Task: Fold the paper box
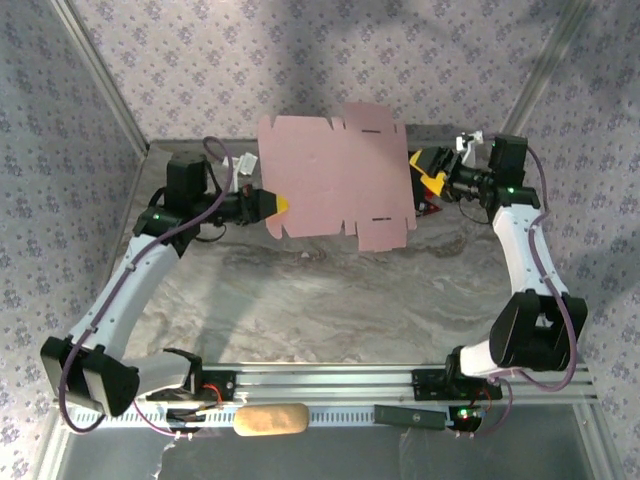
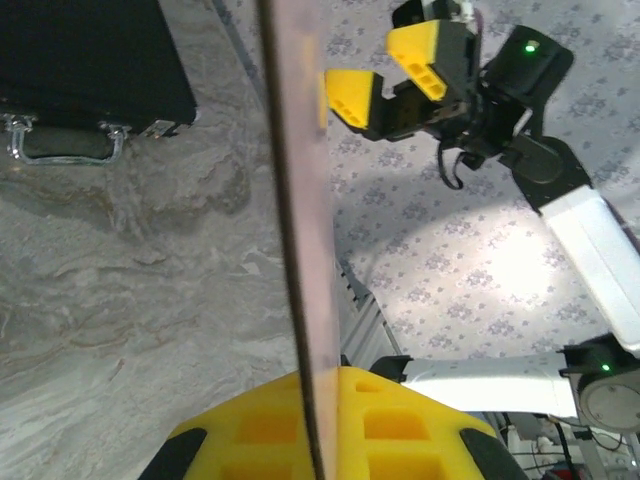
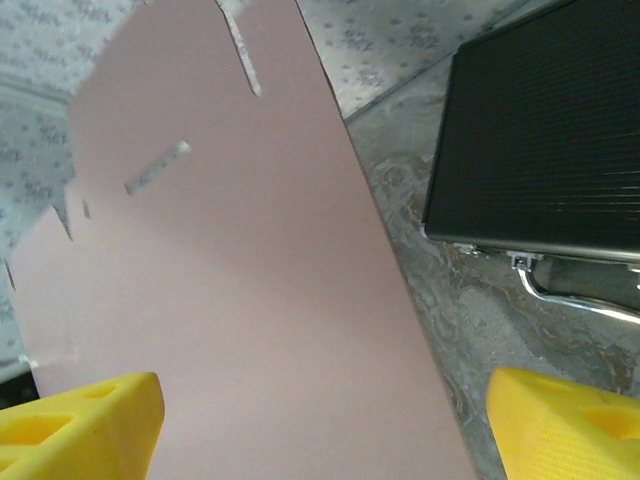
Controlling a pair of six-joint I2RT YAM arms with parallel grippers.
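Note:
The paper box (image 1: 335, 175) is a flat pink card with slits and tabs, held up above the table. My left gripper (image 1: 278, 204) is shut on its lower left edge. In the left wrist view the card (image 2: 300, 200) runs edge-on straight up from between the closed yellow fingers of that gripper (image 2: 320, 375). My right gripper (image 1: 428, 182) stands open at the card's right edge. The left wrist view shows the right gripper (image 2: 385, 75) with its jaws spread just beyond the card. In the right wrist view the pink face (image 3: 230, 280) spans most of the gap of the open right gripper (image 3: 322, 385).
A black hard case (image 2: 90, 50) with a metal handle (image 3: 570, 290) lies on the marble table (image 1: 330, 300) under the card. A tan oblong object (image 1: 270, 420) and a dark bar (image 1: 410, 415) rest on the front rail. Patterned walls enclose the back and sides.

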